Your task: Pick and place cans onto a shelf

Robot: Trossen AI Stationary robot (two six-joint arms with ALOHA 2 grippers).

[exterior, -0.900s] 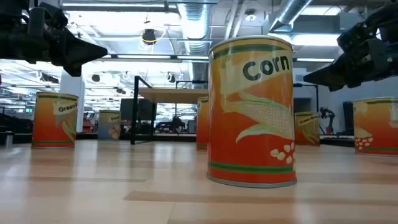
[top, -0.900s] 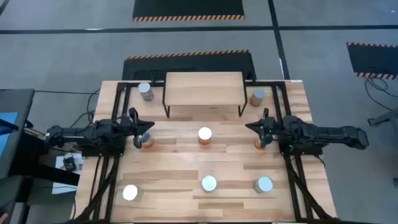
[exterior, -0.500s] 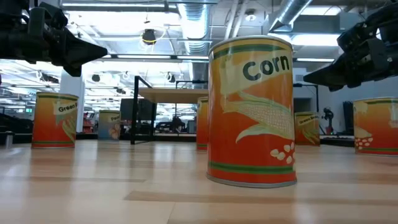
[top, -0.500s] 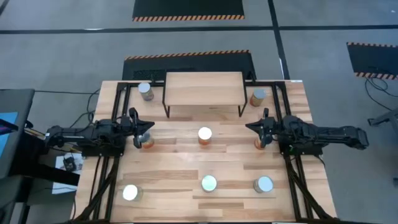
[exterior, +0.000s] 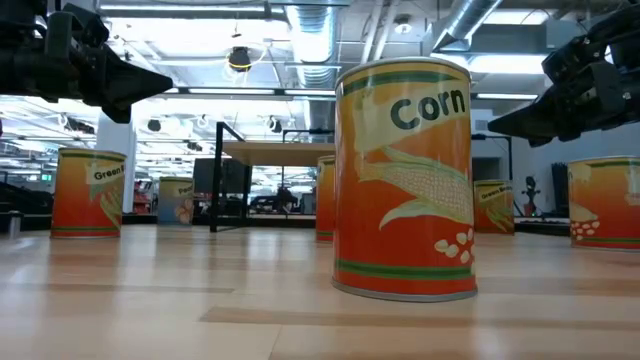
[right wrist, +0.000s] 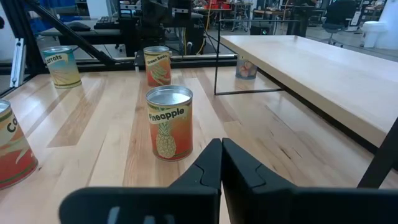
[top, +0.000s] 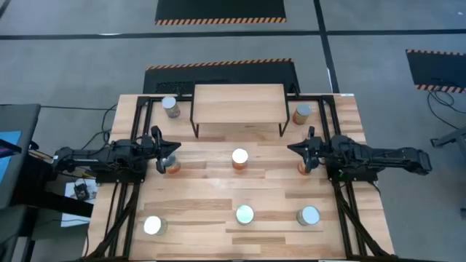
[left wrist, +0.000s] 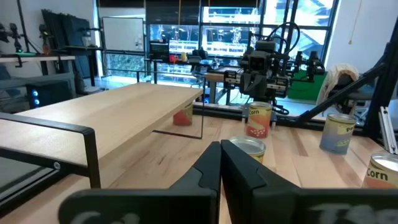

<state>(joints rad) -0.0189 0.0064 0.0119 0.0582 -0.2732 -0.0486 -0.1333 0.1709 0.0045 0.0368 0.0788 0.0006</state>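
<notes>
The light-wood shelf (top: 239, 103) stands on thin black legs at the table's far middle, with nothing on its top. Eight cans stand upright on the table: one on each side of the shelf (top: 170, 107) (top: 301, 113), a pineapple can (top: 239, 158) in the middle, three along the near edge (top: 152, 225) (top: 245, 215) (top: 309, 216), and one partly under each gripper (top: 172, 167) (top: 303, 168). My left gripper (top: 177, 146) is shut and empty, above the table at the left, pointing right. My right gripper (top: 290, 148) is shut and empty at the right, pointing left.
The corn can (exterior: 405, 180) stands close to the low camera. The slatted table's black frame rails (top: 138, 109) run along both sides near the arm bases. There is bare wood between the pineapple can and the near row of cans.
</notes>
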